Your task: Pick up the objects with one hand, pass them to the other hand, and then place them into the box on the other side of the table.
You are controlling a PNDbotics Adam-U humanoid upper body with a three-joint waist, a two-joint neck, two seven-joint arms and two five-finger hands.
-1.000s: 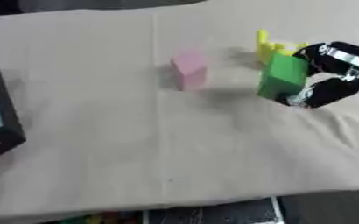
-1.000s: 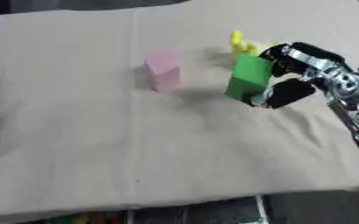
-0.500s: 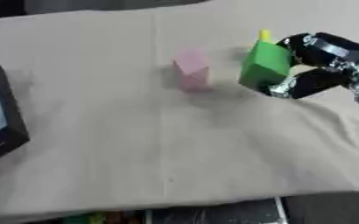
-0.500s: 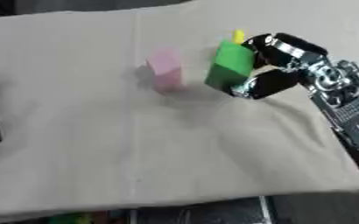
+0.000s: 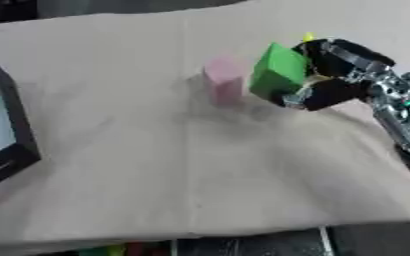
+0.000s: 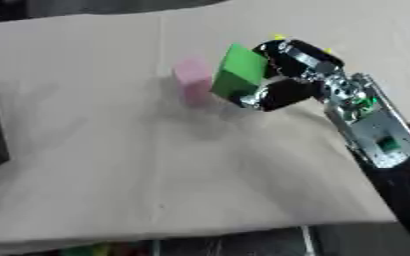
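While the right hand (image 5: 331, 75) reaches in from 3 o'clock, fingers clamped on a tilted green block (image 5: 278, 72), pink block (image 5: 223, 82) standing on the bench (image 5: 156, 165), black box (image 5: 3, 130) at 9 o'clock, right eye view, small yellow piece (image 6: 279, 37) just behind the hand.

A matt beige cloth (image 5: 156, 165) covers the bench, smooth but for faint creases. The green block (image 5: 278, 74) looks like smooth matt plastic or painted wood; which, I cannot tell. The pink block (image 5: 223, 82) at its nine o'clock has the same dull finish. The right hand (image 6: 287, 75) is glossy black plastic with silvery metal at the wrist. The box (image 5: 14, 125) has a smooth black rim.
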